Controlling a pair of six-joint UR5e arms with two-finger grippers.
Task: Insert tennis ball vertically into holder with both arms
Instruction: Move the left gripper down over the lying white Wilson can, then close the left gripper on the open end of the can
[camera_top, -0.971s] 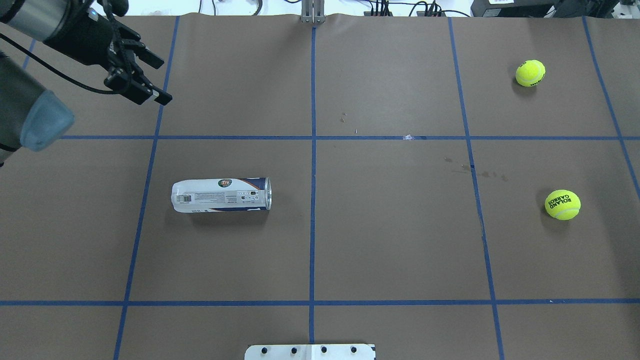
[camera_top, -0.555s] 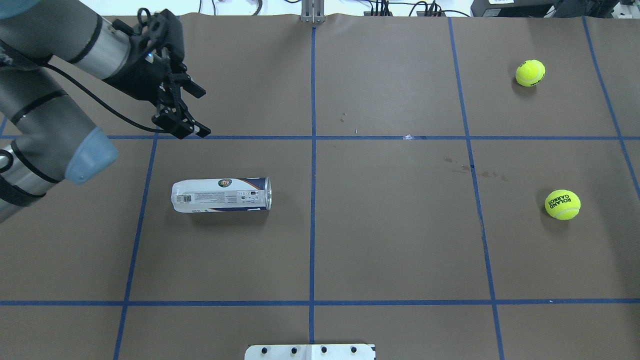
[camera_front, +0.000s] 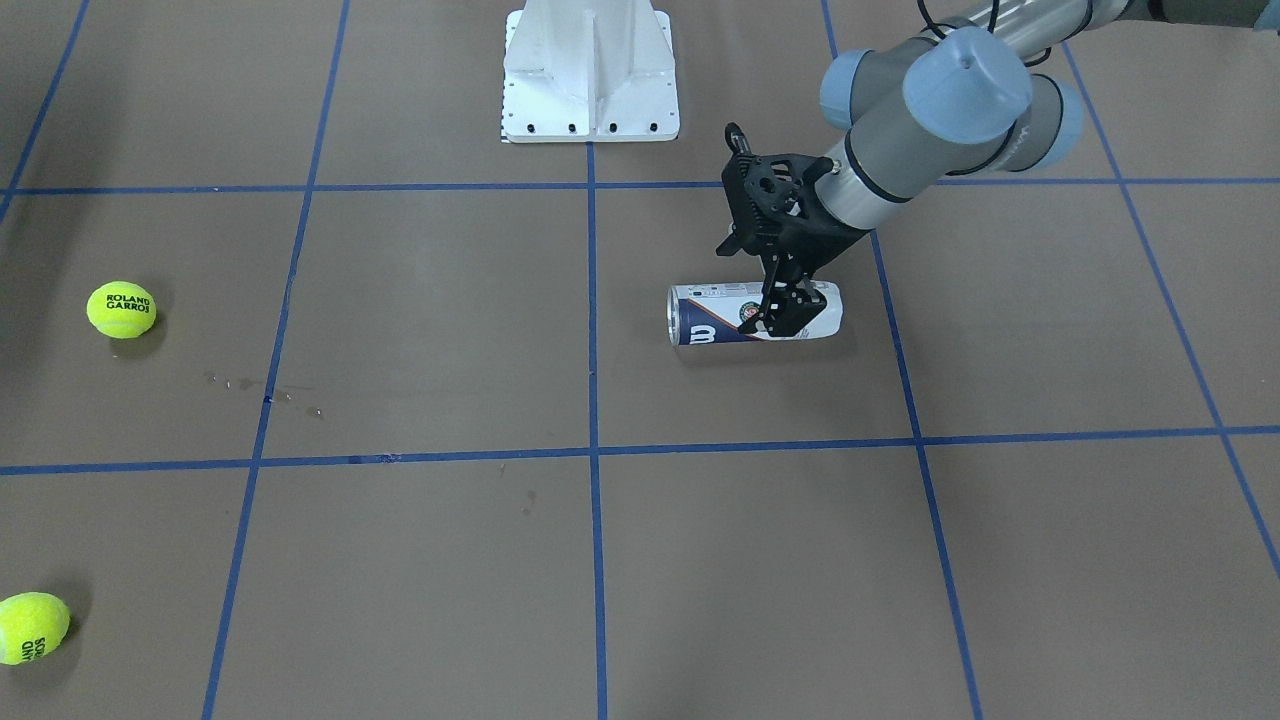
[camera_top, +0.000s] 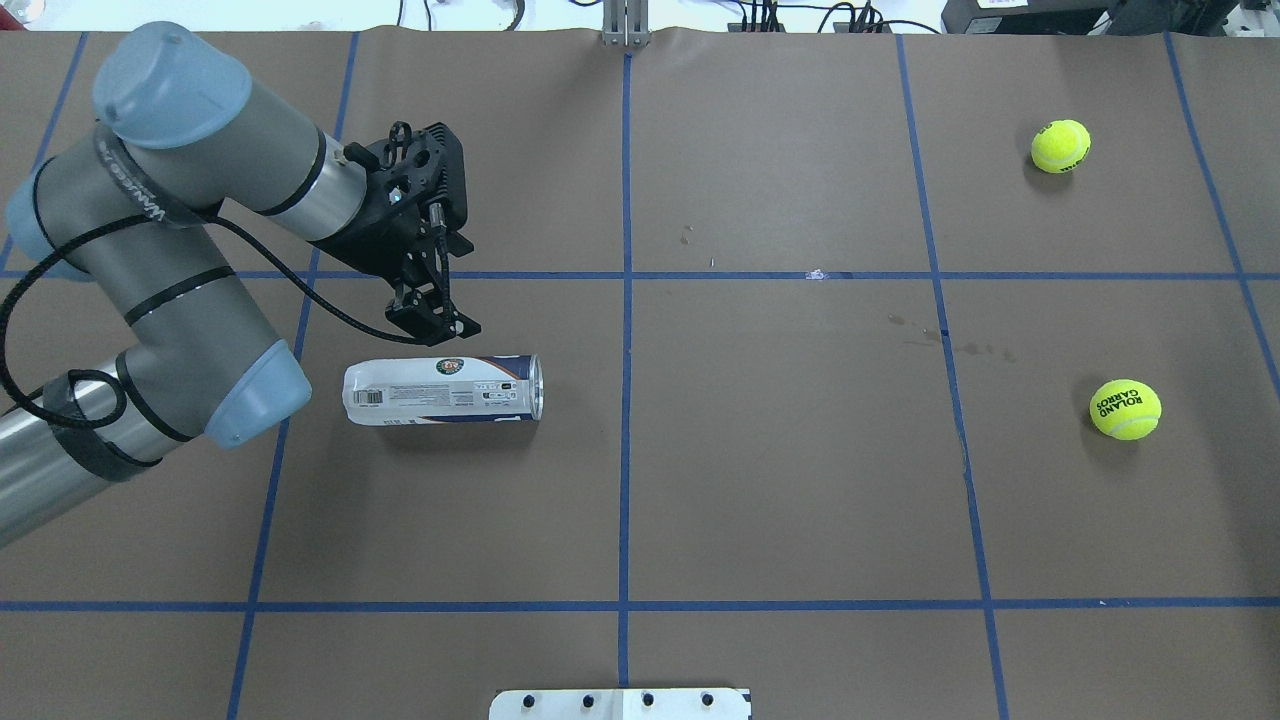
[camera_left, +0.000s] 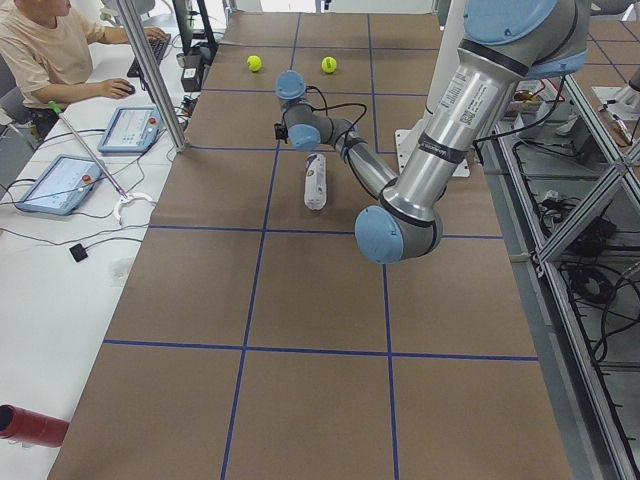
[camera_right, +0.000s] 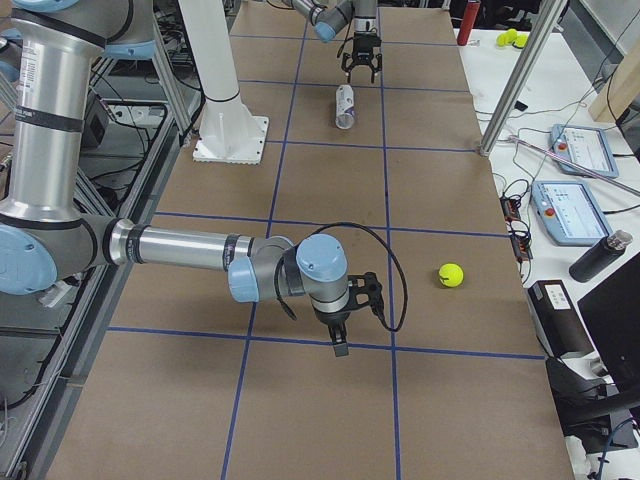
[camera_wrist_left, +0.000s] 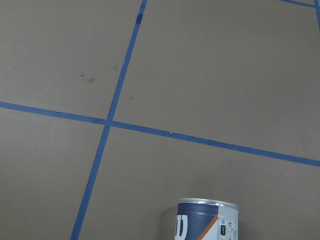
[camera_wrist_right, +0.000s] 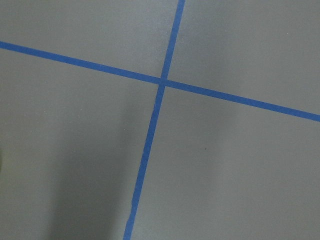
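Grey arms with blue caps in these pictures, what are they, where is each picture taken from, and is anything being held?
These are two robot arms at a brown paper-covered table. Two pictures look down on it, from behind the robot and from across; two look along it from its ends; two come from wrist cameras. On it lie a clear plastic tennis-ball can with a white and navy label, on its side, and two yellow-green tennis balls. A white metal pedestal base stands at the robot's edge. The left tool hangs open by the can, holding nothing. The right tool shows only from one end; open or shut, I cannot tell.
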